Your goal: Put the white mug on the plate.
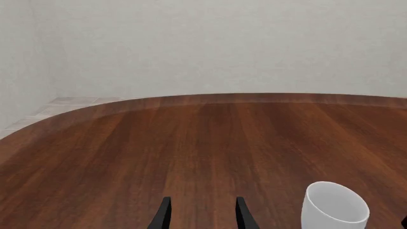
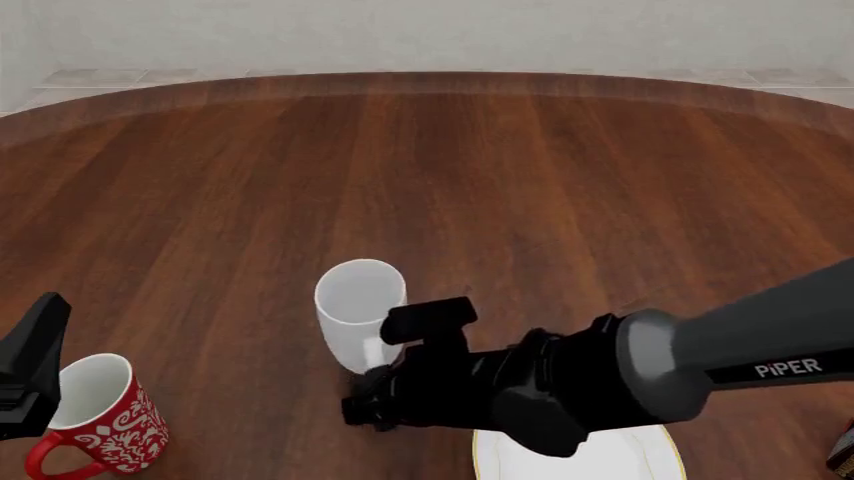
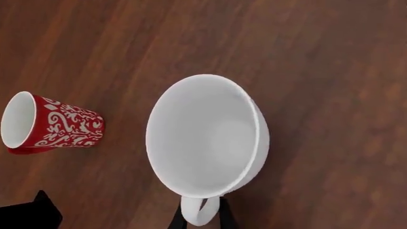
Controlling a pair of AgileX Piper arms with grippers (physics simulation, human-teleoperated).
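The white mug point(image 2: 358, 305) stands left of centre on the table, and it is a little tilted in the left wrist view point(image 1: 334, 208). My right gripper point(image 2: 376, 392) reaches in from the right and is shut on the mug's handle point(image 3: 199, 211), with one finger on each side. The right wrist view looks down into the mug point(image 3: 207, 136). The plate point(image 2: 607, 462), white with a gold rim, lies at the front edge just right of the mug, mostly hidden under my right arm. My left gripper point(image 1: 202, 215) is open and empty, at the front left point(image 2: 30, 368).
A red mug with a white floral pattern point(image 2: 96, 418) stands at the front left corner, right beside my left gripper; it also shows in the right wrist view point(image 3: 54, 126). The brown wooden table point(image 2: 534, 180) stretches to a curved far edge below a pale wall.
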